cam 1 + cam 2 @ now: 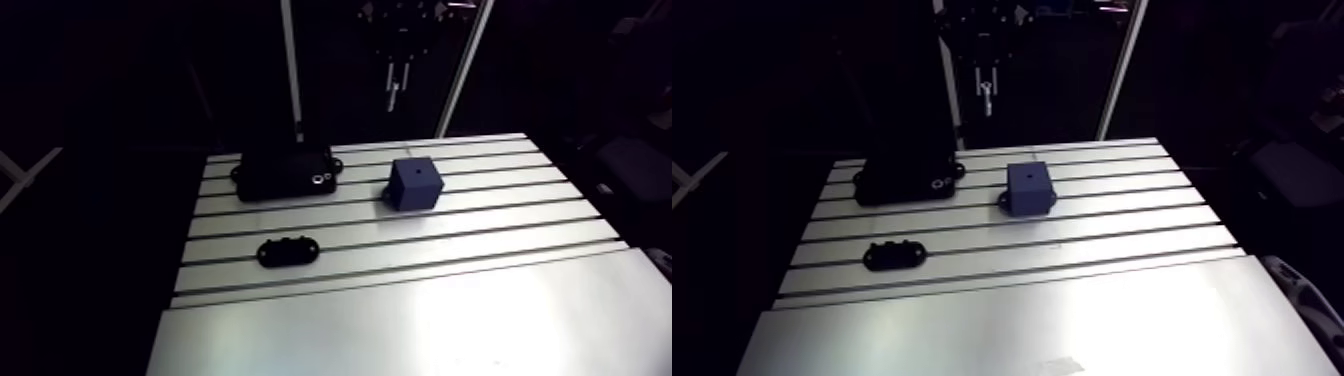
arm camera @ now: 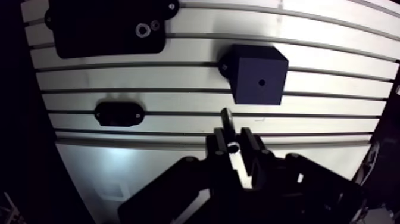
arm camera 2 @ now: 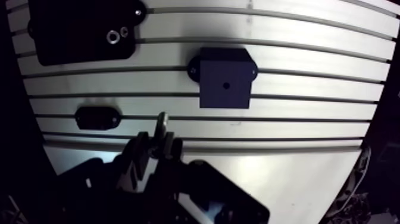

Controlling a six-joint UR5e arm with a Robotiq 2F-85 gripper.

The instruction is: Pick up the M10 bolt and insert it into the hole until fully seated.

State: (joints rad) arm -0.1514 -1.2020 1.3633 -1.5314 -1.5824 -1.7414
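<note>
A dark blue block (image 2: 258, 75) with a small hole (image 2: 261, 83) in its upper face stands on the slotted table (image 1: 420, 300). In the wrist view my gripper (image 2: 233, 144) hangs well above the table, with the block ahead of it. Its fingers are shut on a metal bolt (image 2: 227, 121), which sticks out past the fingertips. In the arm view the gripper (image 1: 394, 88) is small and dark, high up behind the block (image 1: 416, 183), and the pale bolt (image 1: 986, 92) hangs from it.
A large black fixture (image 1: 286, 170) with a metal ring (image 2: 142, 29) sits on the table to the block's left. A small black oval holder (image 1: 288, 250) lies nearer the front. The smooth plate (image 1: 1052, 320) forms the table's front part.
</note>
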